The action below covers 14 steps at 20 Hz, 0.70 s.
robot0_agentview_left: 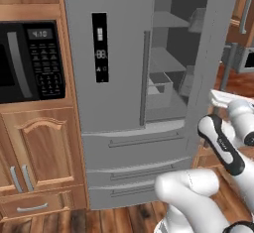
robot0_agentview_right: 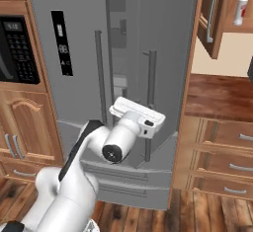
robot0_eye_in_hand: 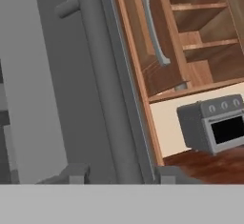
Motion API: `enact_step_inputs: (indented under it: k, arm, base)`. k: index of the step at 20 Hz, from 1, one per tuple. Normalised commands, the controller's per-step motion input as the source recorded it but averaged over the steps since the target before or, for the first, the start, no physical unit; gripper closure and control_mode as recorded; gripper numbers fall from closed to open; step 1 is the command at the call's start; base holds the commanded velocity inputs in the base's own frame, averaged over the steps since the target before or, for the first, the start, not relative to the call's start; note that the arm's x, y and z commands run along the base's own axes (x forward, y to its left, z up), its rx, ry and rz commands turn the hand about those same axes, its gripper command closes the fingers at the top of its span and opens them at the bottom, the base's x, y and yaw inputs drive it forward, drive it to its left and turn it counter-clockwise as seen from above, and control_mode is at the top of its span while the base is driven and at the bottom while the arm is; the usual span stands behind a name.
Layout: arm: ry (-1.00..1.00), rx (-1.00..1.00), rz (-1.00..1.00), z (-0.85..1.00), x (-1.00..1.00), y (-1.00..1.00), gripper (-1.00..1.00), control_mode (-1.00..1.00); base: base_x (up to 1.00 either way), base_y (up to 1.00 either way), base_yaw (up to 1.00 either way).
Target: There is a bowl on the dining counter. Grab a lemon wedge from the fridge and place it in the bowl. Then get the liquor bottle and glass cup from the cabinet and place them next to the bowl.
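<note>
The grey steel fridge (robot0_agentview_left: 119, 53) has its right door swung open, showing grey shelves and a bin (robot0_agentview_left: 159, 86) inside. No lemon wedge shows on them. My white hand (robot0_agentview_right: 137, 113) is at that door's vertical bar handle (robot0_agentview_right: 152, 102). In the hand view my gripper (robot0_eye_in_hand: 121, 175) is open, with the handle (robot0_eye_in_hand: 102, 75) rising between the two fingertips and a gap on each side. The liquor bottle (robot0_agentview_right: 241, 8), white with a red cap, stands in the wall cabinet (robot0_agentview_right: 212, 14) at the upper right, whose door is open. The bowl, dining counter and glass cup are out of view.
A black microwave (robot0_agentview_left: 30, 61) sits in the wooden cabinetry left of the fridge. To the fridge's right there is a reddish-brown wall counter (robot0_agentview_right: 222, 93) over drawers, with a grey toaster oven (robot0_eye_in_hand: 214, 125) on it. The open fridge door stands close to that counter.
</note>
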Motion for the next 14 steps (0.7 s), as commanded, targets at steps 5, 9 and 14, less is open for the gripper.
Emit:
enact_step_inputs:
  k: [5,9,14]
  arm:
    - [-0.01,0.00,0.00,0.52,-1.00,0.21,-1.00,-1.00]
    - [0.00,-0.02,0.00,0.50,-1.00,0.77,-1.00,-1.00]
    - [0.01,-0.07,0.02,0.47,-0.73,1.00,-1.00,-1.00]
  base:
    - [0.00,0.00,0.00]
    - [0.00,0.00,0.00]
    - [0.00,0.00,0.00]
